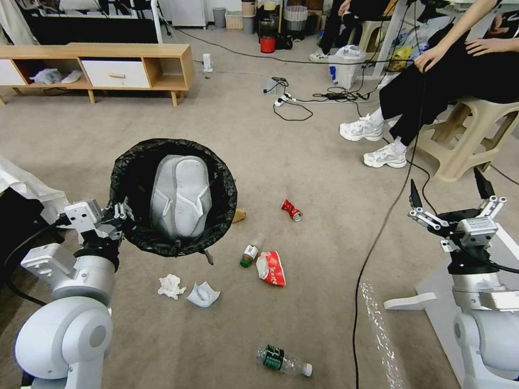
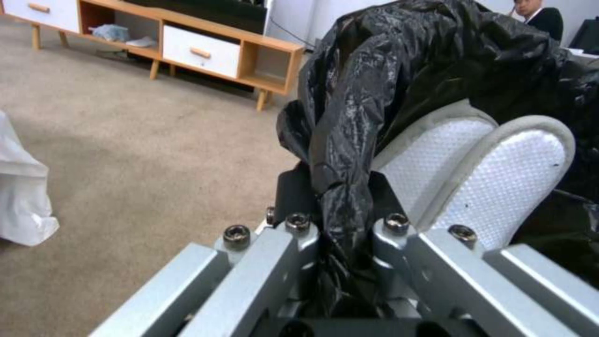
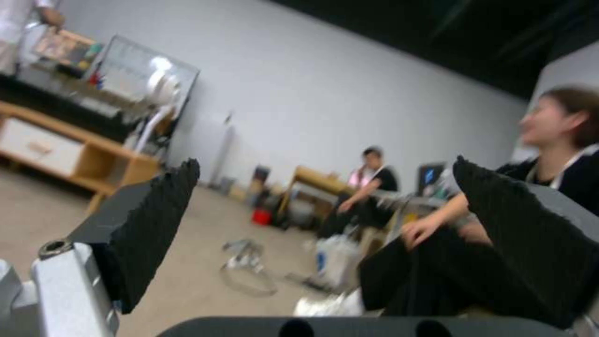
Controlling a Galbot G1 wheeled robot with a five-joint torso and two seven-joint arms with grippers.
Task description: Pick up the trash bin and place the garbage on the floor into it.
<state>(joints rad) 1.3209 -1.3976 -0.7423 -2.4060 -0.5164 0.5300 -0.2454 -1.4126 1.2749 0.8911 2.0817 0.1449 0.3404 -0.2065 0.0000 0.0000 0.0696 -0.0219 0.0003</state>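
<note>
My left gripper (image 1: 123, 215) is shut on the rim of the trash bin (image 1: 173, 197), which hangs tilted above the floor (image 1: 270, 156) with its black liner folded over the edge. In the left wrist view the liner (image 2: 349, 154) is pinched between the jaws. White padded items (image 1: 180, 195) lie inside the bin. Garbage lies on the carpet: a crushed red can (image 1: 291, 210), a small bottle (image 1: 250, 252), a red-and-white wrapper (image 1: 271, 268), a tissue (image 1: 171, 286), a pale blue mask (image 1: 203, 295), a brown cardboard piece (image 1: 238, 216) and a clear bottle (image 1: 283, 361). My right gripper (image 1: 450, 189) is open, raised at the right.
A seated person's legs and white sneakers (image 1: 373, 141) are at the right on a beige stool (image 1: 470, 135). A black cable (image 1: 373, 243) runs across the carpet. A wooden low cabinet (image 1: 102, 67) stands at the back left. Power strips and cables (image 1: 286, 100) lie mid-floor.
</note>
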